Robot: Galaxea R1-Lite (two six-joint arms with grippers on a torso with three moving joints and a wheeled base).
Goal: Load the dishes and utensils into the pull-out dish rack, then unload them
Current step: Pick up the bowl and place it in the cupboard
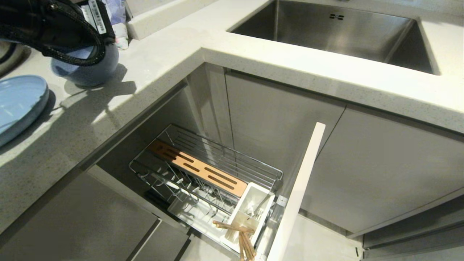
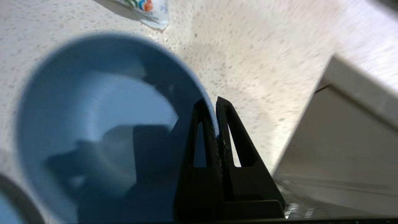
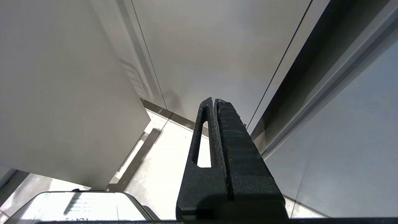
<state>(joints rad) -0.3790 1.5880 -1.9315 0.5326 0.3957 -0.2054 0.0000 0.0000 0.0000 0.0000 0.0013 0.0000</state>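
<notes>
The light-blue bowl (image 1: 87,69) is on the counter at the far left, under my left arm (image 1: 54,29). In the left wrist view my left gripper (image 2: 214,104) is shut on the bowl (image 2: 93,124), pinching its rim with one finger inside and one outside. The light-blue plate (image 1: 18,101) lies nearer on the counter, cut by the view's left edge. Below, the pull-out dish rack (image 1: 206,170) stands open; wooden chopsticks (image 1: 243,235) lean out of its white caddy (image 1: 253,203). My right gripper (image 3: 214,101) is shut on nothing, low beside the cabinet fronts.
The rack's pale cabinet front (image 1: 297,195) stands out edge-on beside the caddy. A steel sink (image 1: 337,32) is set in the counter at the back right. A printed packet (image 2: 146,7) lies behind the bowl. A raised ledge (image 1: 163,16) borders the counter.
</notes>
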